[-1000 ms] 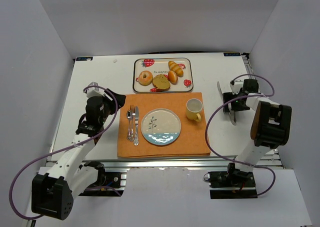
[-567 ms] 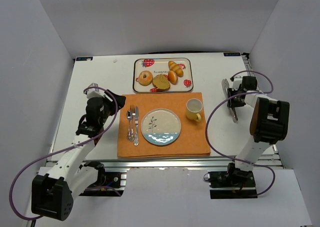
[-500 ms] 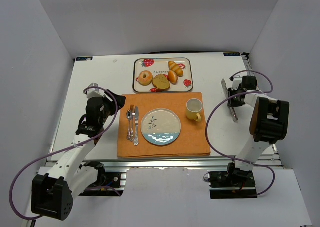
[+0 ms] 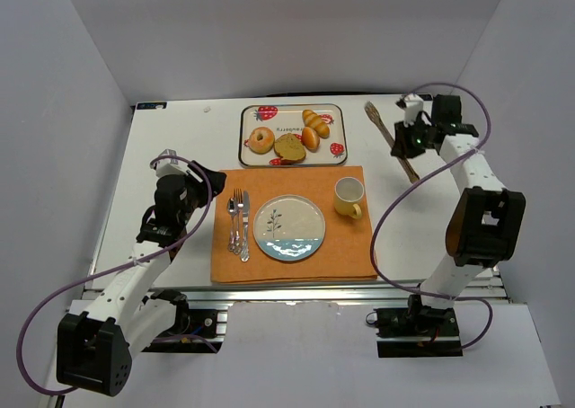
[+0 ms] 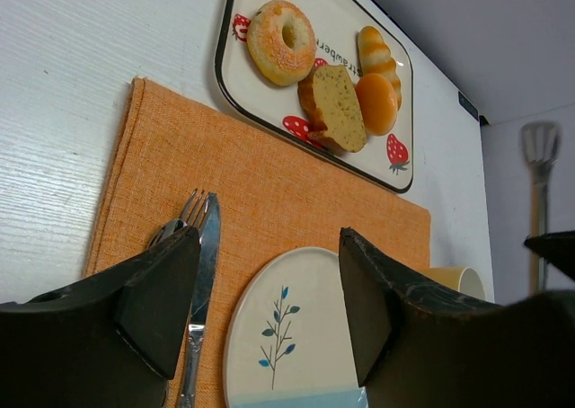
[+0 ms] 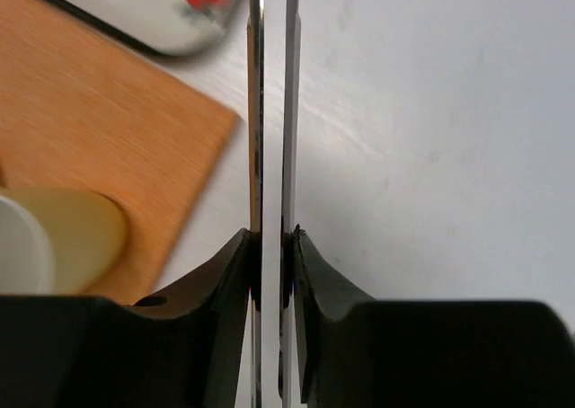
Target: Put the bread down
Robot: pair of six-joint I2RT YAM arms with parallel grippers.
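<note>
Four breads lie on the strawberry-print tray [image 4: 287, 113] at the far side of the table [image 4: 180, 138]: a sugared doughnut [image 4: 260, 139] leftmost; a brown slice [image 4: 289, 146] flat beside it; a round orange bun [image 4: 310, 137] touching the slice; a striped roll [image 4: 315, 120] behind the bun; the tongs [image 4: 379, 123], blades nearly together, slant right of the tray.

- The tray [image 4: 293, 108] sits at the far centre of the bench [image 4: 180, 147].
- In the tray, the doughnut [image 4: 260, 140] is left, the bread slice [image 4: 289, 147] middle and the rolls [image 4: 314, 128] right.
- The placemat [image 4: 287, 179] lies just near of the tray.
- On the placemat, the cutlery [image 4: 239, 224] is left, the plate [image 4: 289, 229] centre and the cup [image 4: 349, 195] right.
- The tongs [image 4: 388, 137] are right of the tray, over the bench's far right.
</note>
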